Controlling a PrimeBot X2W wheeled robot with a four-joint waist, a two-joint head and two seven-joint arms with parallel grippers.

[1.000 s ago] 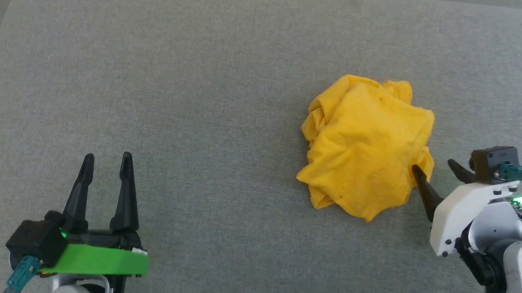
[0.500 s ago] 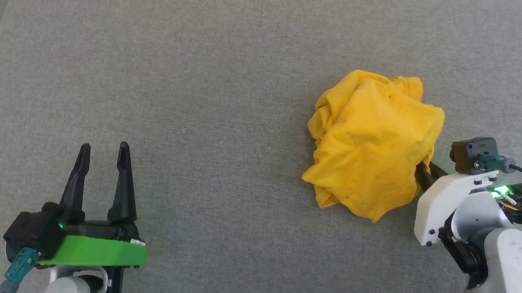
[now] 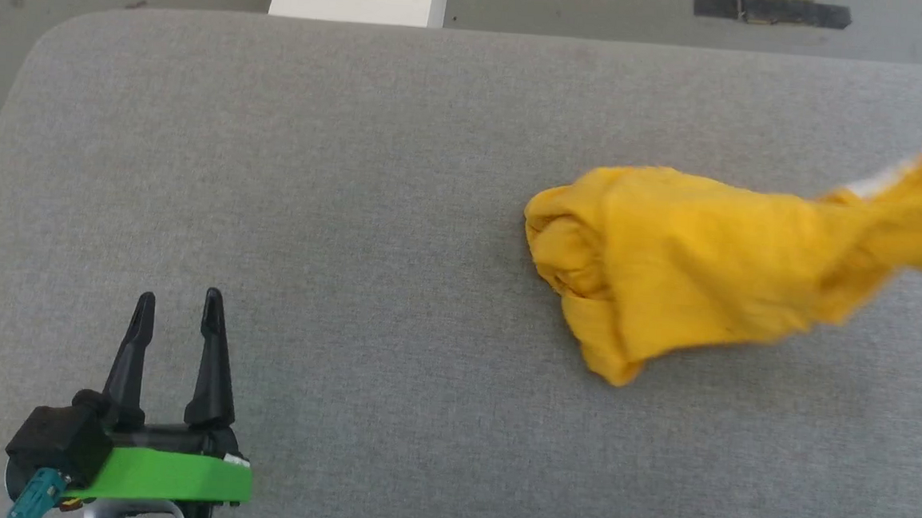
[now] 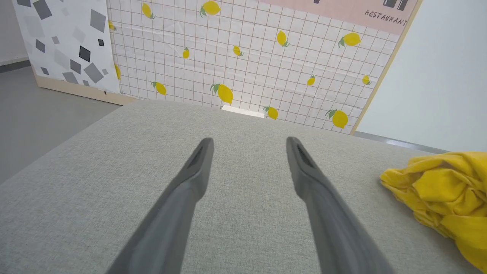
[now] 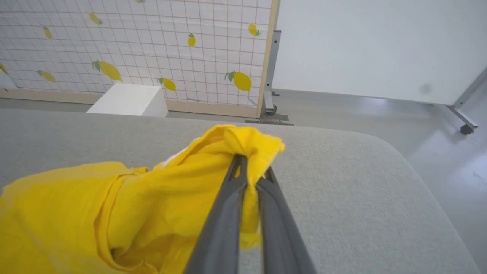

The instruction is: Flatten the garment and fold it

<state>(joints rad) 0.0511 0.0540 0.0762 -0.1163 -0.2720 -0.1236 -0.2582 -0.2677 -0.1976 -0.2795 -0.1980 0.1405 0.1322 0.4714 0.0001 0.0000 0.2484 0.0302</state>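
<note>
Only one piece of writing can be read: the word "RESTAURANT" [image 4: 384, 18] in dark capitals on a pink band at the top of the lemon-print panel [image 4: 247, 64], seen in the left wrist view. The dark marks just above that word are cut off and cannot be read.

The garment [image 3: 692, 273] is almost all yellow where it shows, and no label can be made out. It lies on the right half of the grey tabletop [image 3: 355, 164]. Its left end is bunched on the cloth surface, and the rest stretches towards the right edge of the head view, where it is blurred and a small white patch shows.

The right claw [image 5: 253, 167] is closed to a narrow gap and pinches a yellow fold of the garment [image 5: 114, 213] between its tips.

The left claw [image 3: 178, 296] is at the lower left of the tabletop, well apart from the shirt. Its fingers are spread and nothing is between them. In its own view the left claw [image 4: 250, 140] points towards the panel, with the garment [image 4: 441, 190] off to the right.

A white block [image 5: 129, 99] stands on the floor beyond the tabletop's far edge.
</note>
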